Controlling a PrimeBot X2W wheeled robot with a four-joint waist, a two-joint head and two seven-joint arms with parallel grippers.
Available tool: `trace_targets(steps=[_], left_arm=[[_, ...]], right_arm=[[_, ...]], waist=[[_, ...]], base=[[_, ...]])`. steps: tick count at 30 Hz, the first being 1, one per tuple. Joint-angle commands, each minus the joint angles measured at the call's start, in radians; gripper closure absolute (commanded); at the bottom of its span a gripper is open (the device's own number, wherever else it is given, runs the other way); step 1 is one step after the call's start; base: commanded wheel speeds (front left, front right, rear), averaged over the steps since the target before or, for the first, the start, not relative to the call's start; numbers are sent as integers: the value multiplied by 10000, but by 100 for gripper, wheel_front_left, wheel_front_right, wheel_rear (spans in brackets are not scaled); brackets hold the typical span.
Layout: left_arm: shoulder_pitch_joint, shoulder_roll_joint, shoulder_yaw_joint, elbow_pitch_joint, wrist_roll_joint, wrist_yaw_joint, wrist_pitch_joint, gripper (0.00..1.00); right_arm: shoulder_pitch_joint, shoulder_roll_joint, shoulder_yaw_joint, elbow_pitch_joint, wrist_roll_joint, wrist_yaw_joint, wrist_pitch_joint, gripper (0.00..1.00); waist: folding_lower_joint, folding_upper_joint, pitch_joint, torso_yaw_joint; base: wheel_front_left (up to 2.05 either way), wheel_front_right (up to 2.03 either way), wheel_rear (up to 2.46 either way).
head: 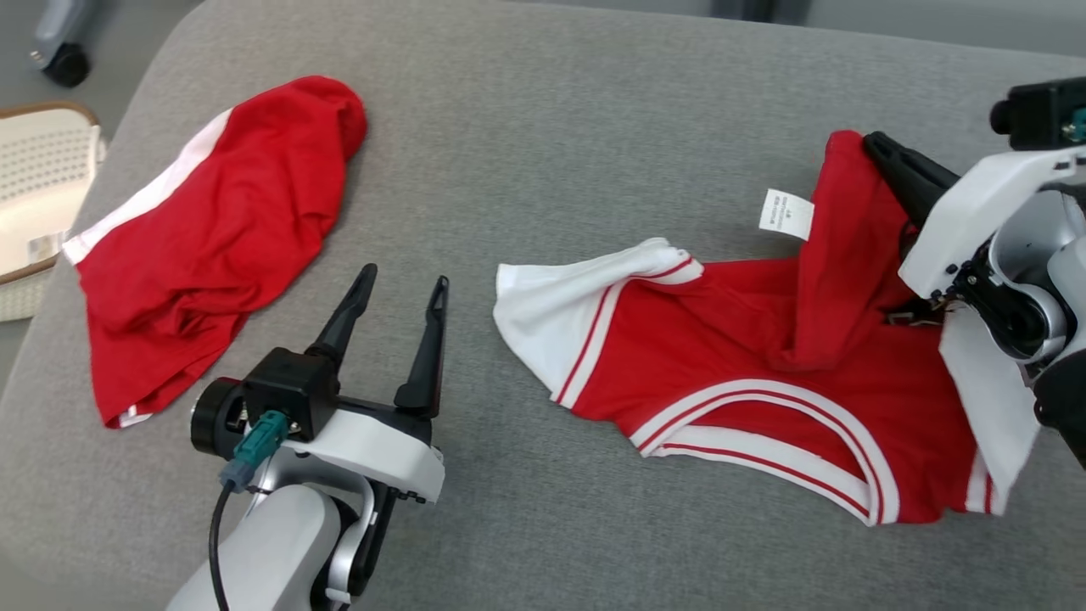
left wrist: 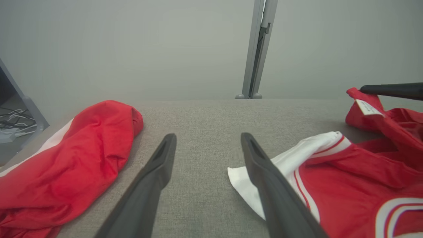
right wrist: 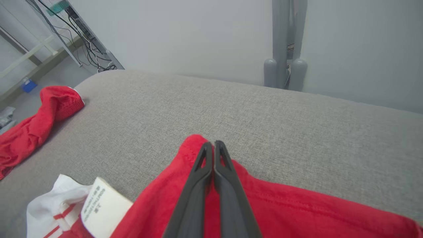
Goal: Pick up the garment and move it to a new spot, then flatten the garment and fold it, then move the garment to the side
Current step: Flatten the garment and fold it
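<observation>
The white basket [head: 47,161] is running off the head view's left edge, the right gripper [head: 876,146] and its pale arm are covering the far right part of the red-and-white garment [head: 747,356], and the label [head: 786,212] is showing print too small to read.

The right gripper [head: 878,146] pinches a raised edge of the garment [head: 764,356]. Left of the garment, the left gripper [head: 405,284] stands spread.
</observation>
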Motion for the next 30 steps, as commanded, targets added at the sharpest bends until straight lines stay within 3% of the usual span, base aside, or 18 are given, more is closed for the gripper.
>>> trace_targets(steps=[1, 10, 14, 22, 23, 24, 25, 30], left_arm=[[55, 94, 72, -54, 13, 72, 12, 0], [163, 608, 249, -539, 94, 369, 288, 0], [252, 770, 300, -772, 103, 488, 455, 0], [386, 1058, 353, -1091, 110, 659, 676, 0], [383, 1097, 360, -1123, 104, 689, 692, 0], [371, 1121, 366, -1145, 92, 704, 720, 0], [407, 1145, 372, -1165, 77, 712, 731, 0], [675, 1251, 540, -1269, 2, 926, 684, 0]], right_arm=[[233, 9, -185, -177, 87, 2, -315, 100], [2852, -180, -1863, -1936, 651, 4, -1848, 100], [4238, 63, -2594, -2645, 894, 4, -2368, 100], [5568, 520, -3290, -3102, 832, 4, -2631, 100], [5690, 571, -3389, -3044, 865, 4, -2665, 94], [5806, 673, -3429, -3012, 889, 4, -2680, 58], [5920, 764, -3566, -2956, 914, 4, -2791, 2], [6639, 1108, -4619, -2771, 898, 4, -3323, 0]], waist=[[0, 0, -103, -335], [0, 0, -265, -1357], [0, 0, -300, -1687], [0, 0, -350, -2086], [0, 0, -364, -2114], [0, 0, -391, -2132], [0, 0, -443, -2149], [0, 0, -699, -2257]], base=[[0, 0, 0], [0, 0, 0], [0, 0, 0], [0, 0, 0], [0, 0, 0], [0, 0, 0], [0, 0, 0], [0, 0, 0]])
